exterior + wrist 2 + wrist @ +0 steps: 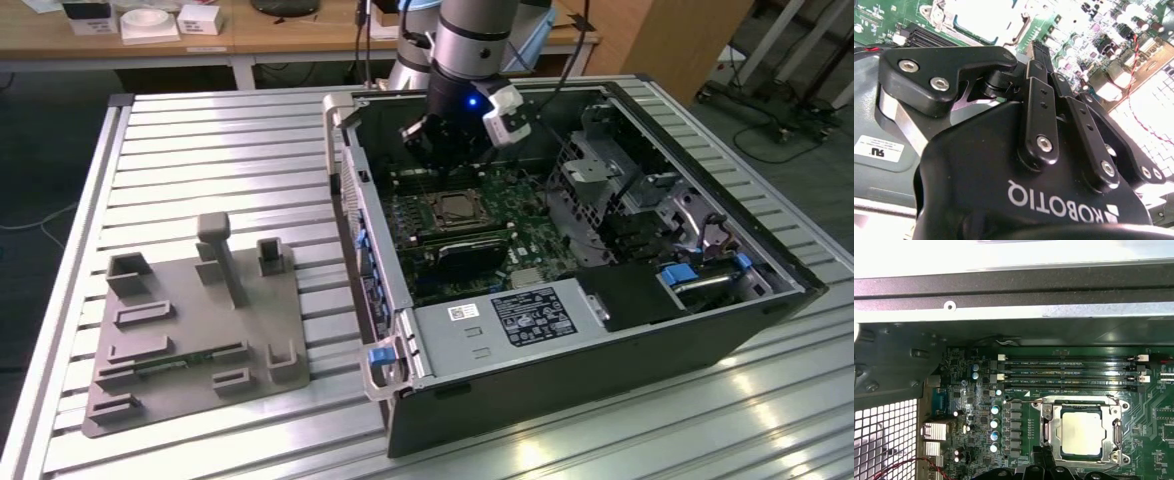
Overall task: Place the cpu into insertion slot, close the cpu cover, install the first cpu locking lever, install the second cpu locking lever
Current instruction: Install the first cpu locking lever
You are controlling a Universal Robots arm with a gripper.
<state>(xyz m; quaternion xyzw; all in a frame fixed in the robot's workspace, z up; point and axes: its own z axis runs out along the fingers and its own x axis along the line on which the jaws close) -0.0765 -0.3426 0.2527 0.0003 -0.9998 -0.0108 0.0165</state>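
At 6 o'clock from the gripper in the exterior view, the cpu looks light and breakable; hold its edges. Jaws: shut, empty.

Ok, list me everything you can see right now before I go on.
table: 1, silver slatted, under everything
case: 1, black, open, on the table
fixture: 1, grey, on the table, to the exterior view's left of the case
board: 1, green, inside the case
cpu: 1, silver, on the board
cover: 1, silver, flat around the cpu
memory slots: several, black, beside the cover
arm: 1, grey, above the case
gripper: 1, black, over the board near the cpu
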